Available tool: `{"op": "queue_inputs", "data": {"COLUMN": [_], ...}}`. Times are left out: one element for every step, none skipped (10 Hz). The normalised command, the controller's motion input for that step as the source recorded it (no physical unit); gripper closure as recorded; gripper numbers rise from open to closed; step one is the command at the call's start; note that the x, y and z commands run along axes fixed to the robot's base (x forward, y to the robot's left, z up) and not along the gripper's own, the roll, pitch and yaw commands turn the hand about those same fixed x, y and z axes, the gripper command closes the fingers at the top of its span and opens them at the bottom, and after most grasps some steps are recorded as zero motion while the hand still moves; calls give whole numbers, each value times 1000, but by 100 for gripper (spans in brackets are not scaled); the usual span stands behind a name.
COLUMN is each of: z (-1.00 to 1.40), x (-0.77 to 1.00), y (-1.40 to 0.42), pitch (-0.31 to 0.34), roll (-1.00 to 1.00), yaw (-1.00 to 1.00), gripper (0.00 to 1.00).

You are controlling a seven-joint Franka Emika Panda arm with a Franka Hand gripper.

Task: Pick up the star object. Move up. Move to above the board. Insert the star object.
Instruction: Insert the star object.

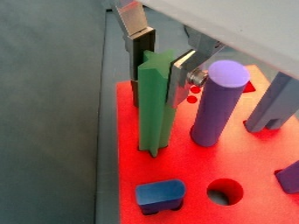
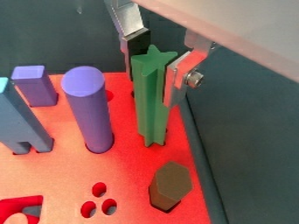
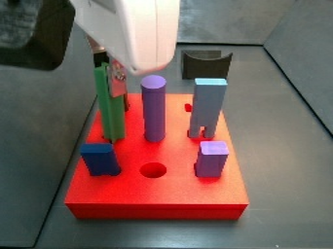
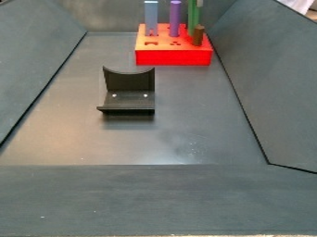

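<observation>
The star object [image 1: 156, 109] is a tall green ridged rod. It stands upright with its foot in the red board [image 1: 126, 179], near the board's edge, in both wrist views [image 2: 152, 101]. In a side view it rises at the board's left side [image 3: 112, 109]. My gripper [image 1: 163, 59] is at the rod's top, with one silver finger on each side of it, and looks shut on the star object [image 2: 158, 59]. In a side view the rod's top shows below the white gripper body. The board [image 4: 173, 54] lies at the far end of the floor.
On the board stand a purple round cylinder [image 3: 154, 107], a light blue square pillar [image 3: 208, 105], a short blue block [image 3: 99, 159], a short purple block [image 3: 213, 159] and a dark hexagonal peg [image 2: 170, 185]. A round hole [image 3: 154, 171] is open. The fixture [image 4: 128, 90] stands mid-floor.
</observation>
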Motion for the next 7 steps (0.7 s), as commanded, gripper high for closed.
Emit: {"op": "queue_inputs", "data": {"z": [-1000,-1000,-1000,-1000,-831,-43,-1000], "x": [0,300,603,637,163,14,-300], "y": [120,160,617,771,434,-9,89], "pitch": [0,0,37,73,-1,0,-83], "roll": [3,11,0,0,-10,0,40], "yaw": [-114,-49,-103,-71,0,0,0], "gripper": [100,100,100,100,100,100,100]}}
